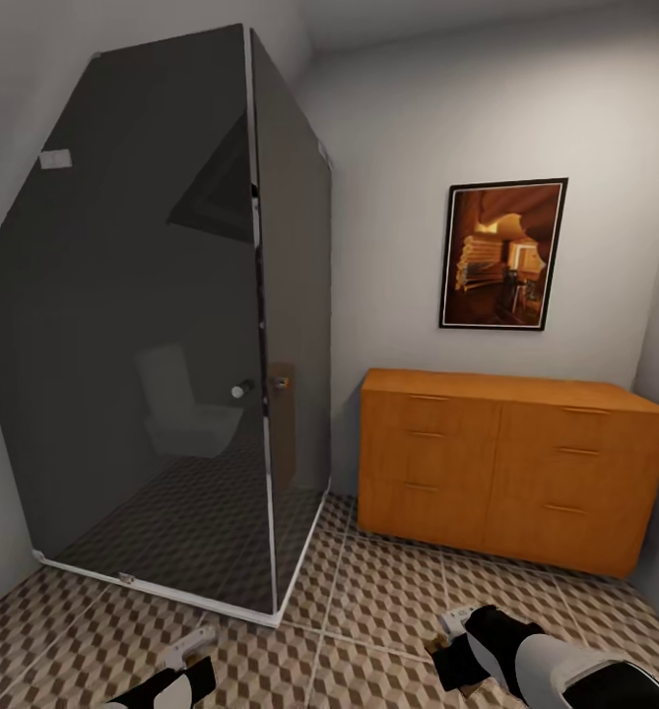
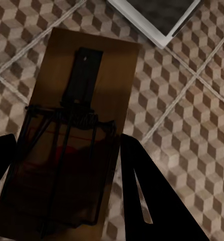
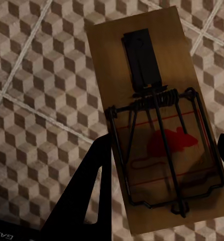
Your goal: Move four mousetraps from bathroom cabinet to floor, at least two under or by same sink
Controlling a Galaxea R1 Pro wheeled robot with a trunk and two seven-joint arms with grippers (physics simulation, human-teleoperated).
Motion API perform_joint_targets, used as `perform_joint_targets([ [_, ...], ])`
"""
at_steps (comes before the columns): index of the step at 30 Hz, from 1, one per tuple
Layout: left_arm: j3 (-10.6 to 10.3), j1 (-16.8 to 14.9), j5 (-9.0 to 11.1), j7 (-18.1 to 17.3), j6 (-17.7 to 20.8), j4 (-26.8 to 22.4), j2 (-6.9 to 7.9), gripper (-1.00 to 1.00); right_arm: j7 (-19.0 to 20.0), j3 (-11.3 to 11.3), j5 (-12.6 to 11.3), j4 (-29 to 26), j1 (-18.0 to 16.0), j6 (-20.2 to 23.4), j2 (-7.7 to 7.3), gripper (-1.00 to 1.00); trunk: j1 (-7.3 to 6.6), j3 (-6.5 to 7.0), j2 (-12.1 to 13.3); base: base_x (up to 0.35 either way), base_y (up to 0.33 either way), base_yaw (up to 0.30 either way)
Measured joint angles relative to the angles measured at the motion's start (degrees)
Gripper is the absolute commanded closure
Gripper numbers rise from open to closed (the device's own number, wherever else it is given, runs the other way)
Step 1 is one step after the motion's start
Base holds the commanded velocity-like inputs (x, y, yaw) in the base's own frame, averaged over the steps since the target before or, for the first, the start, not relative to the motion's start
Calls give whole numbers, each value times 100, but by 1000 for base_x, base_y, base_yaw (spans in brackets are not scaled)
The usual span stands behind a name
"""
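While the cabinet [image 1: 511,458] stands shut against the far wall, two mousetraps are in transit: left tool [image 2: 67,191] clenched on one mousetrap [image 2: 77,130], right tool [image 3: 162,186] clenched on another [image 3: 152,115], both held flat and low over the bathroom floor [image 1: 368,611], apparently ready for setting down.

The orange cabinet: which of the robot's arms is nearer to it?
Right. The right gripper sits just before the cabinet; the left gripper is off toward the dark glass shower.
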Motion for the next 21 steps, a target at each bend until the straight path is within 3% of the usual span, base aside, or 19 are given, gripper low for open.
perform_joint_targets([
  [13,0,0,-5,0,-2,0,-6,100,0,0,0,1,0,-15,0,100,0,-75,0,0,0,261],
  [21,-1,0,-6,-2,-8,0,-6,100,8,-1,-1,-4,0,-15,-8,100,0,-94,0,0,0,75],
])
